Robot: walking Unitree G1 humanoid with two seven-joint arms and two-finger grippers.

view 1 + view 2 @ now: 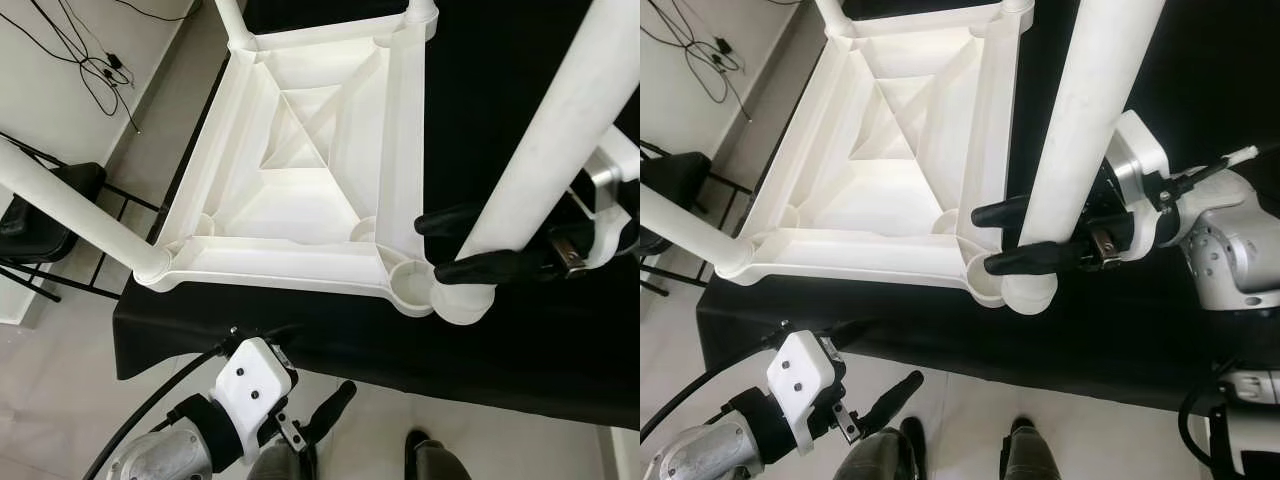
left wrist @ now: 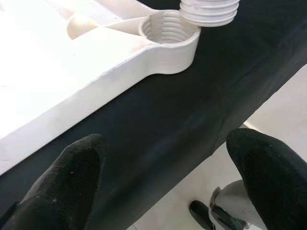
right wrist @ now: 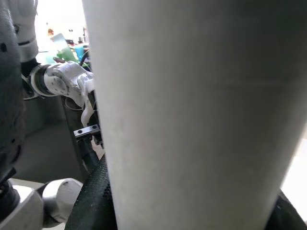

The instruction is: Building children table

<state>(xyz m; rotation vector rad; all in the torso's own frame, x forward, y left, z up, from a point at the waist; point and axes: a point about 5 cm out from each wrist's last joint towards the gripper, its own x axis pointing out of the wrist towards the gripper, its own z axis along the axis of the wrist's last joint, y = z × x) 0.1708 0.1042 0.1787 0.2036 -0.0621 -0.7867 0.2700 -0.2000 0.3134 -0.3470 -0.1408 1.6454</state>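
The upside-down white plastic table top point(image 1: 300, 170) lay on the black counter point(image 1: 520, 340). The right gripper point(image 1: 432, 247) pinched a white round table leg point(image 1: 545, 150) beside the empty threaded corner hole point(image 2: 168, 31). A tilted leg might screw in crooked. The left gripper point(image 2: 168, 187) hung below the counter's edge, its fingers point(image 2: 62, 177) spread apart.

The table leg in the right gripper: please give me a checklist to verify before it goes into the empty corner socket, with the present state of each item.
1. Right gripper shut on the table leg: ok.
2. Corner socket empty, thread visible: ok.
3. Leg's threaded end centred over the socket: not ok, it sits beside the rim.
4. Leg upright over the socket: cannot tell.
5. Left gripper open, apart from the tabletop: ok.
6. Tabletop flat on the black cloth: ok.
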